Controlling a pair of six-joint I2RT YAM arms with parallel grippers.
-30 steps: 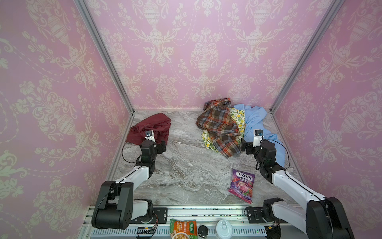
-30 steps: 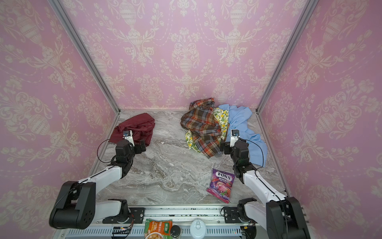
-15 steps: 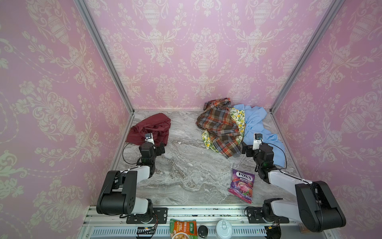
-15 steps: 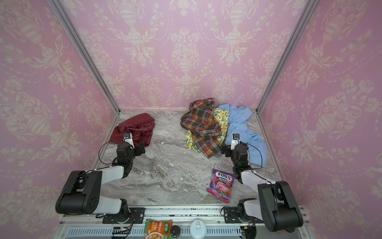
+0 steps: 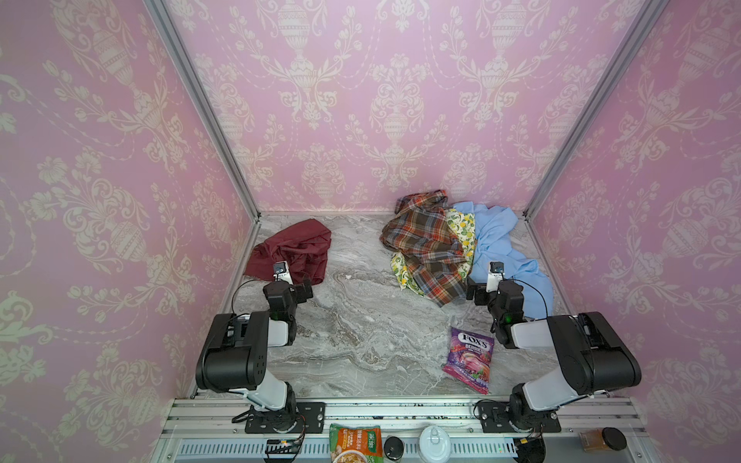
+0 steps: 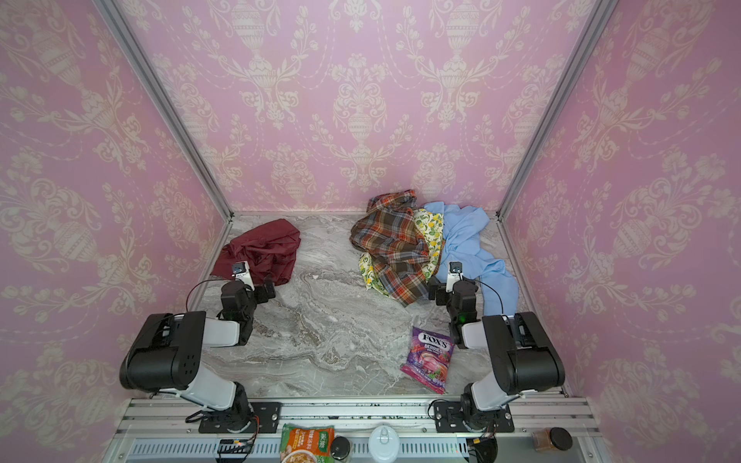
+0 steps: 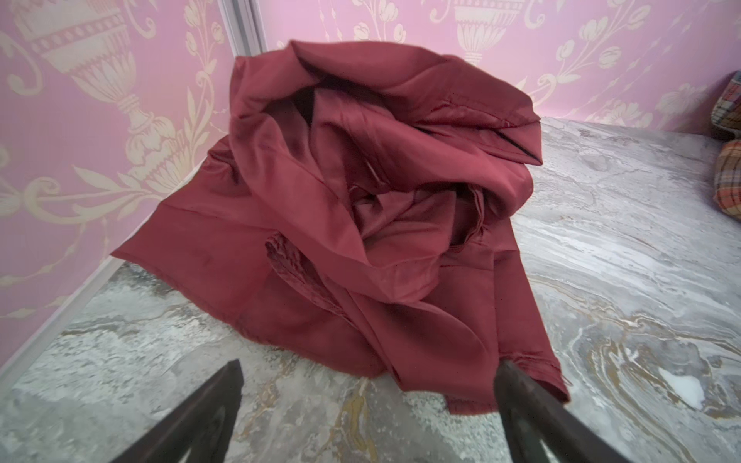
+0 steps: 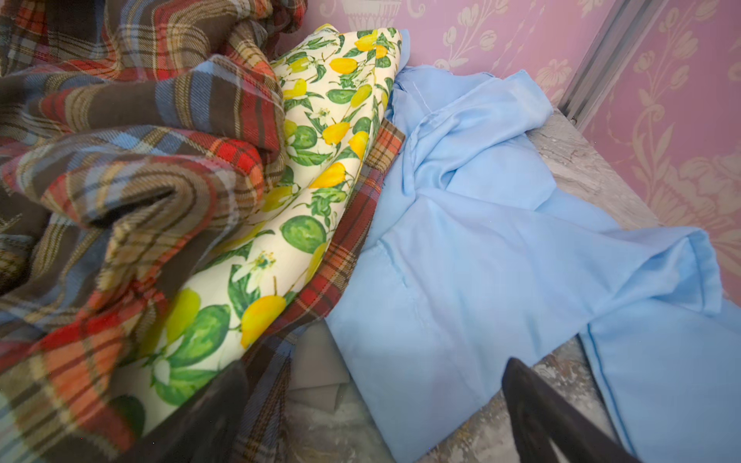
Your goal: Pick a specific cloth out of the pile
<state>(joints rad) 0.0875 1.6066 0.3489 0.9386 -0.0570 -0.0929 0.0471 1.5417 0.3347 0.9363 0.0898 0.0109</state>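
Left wrist view shows the plain, shiny maroon cloth [image 7: 361, 224] crumpled on the grey marbled tabletop [image 7: 601, 240], just ahead of the left gripper [image 7: 371, 366], jaws wide apart, empty. In the last second both arms have folded back toward their bases; the cloth hasn't stirred. The right gripper [image 8: 377, 366], jaws apart too, holds nothing beside the heap of plaid, lemon-print and blue fabrics [image 5: 425, 248], well apart from the cloth. Looks finished to me.
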